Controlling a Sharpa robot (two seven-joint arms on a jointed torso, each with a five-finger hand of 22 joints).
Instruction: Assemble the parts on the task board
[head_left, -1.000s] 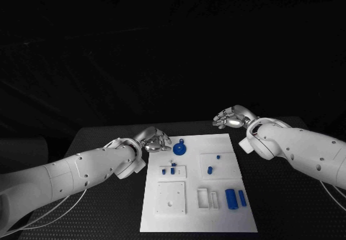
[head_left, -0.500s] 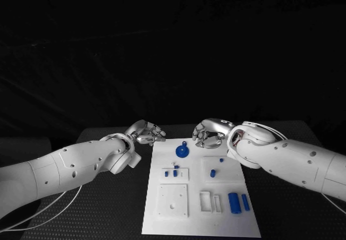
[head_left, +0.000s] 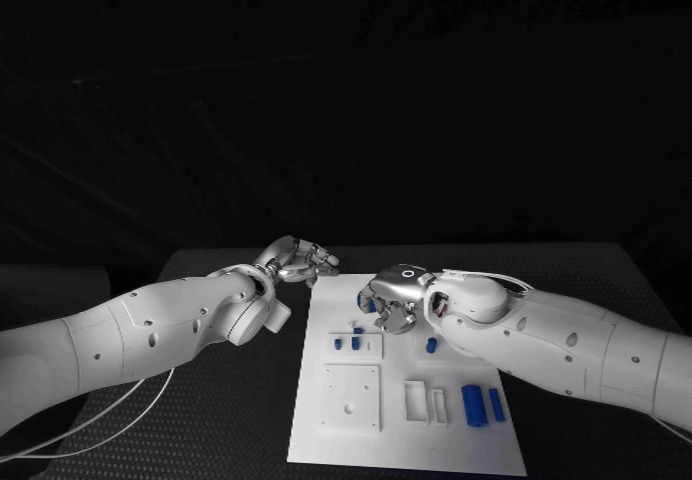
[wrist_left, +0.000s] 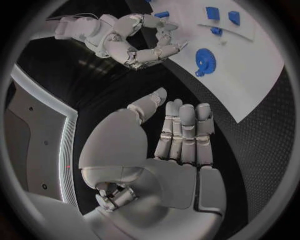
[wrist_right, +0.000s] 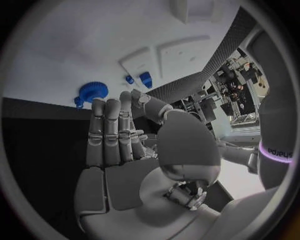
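Both hands empty at the far end of the task board

The left hand (head_left: 293, 262) hovers just off the task board's (head_left: 353, 430) far left corner, fingers loosely apart, holding nothing. The blue gear (wrist_left: 204, 56) lies on the board's far end, beneath the right hand (head_left: 395, 293), whose fingers are partly curled and empty. Small blue parts (head_left: 349, 342) stand mid-board; two blue cylinders (head_left: 482, 403) lie nearer.

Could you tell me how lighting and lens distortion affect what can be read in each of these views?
Head view: dark background, but the white task board is evenly lit and its blue parts read clearly. Left wrist view: fisheye bends the board's edges; the blue gear stays sharp, and the left hand looks oversized. Right wrist view: the board is bright, and the right hand hides little of it.
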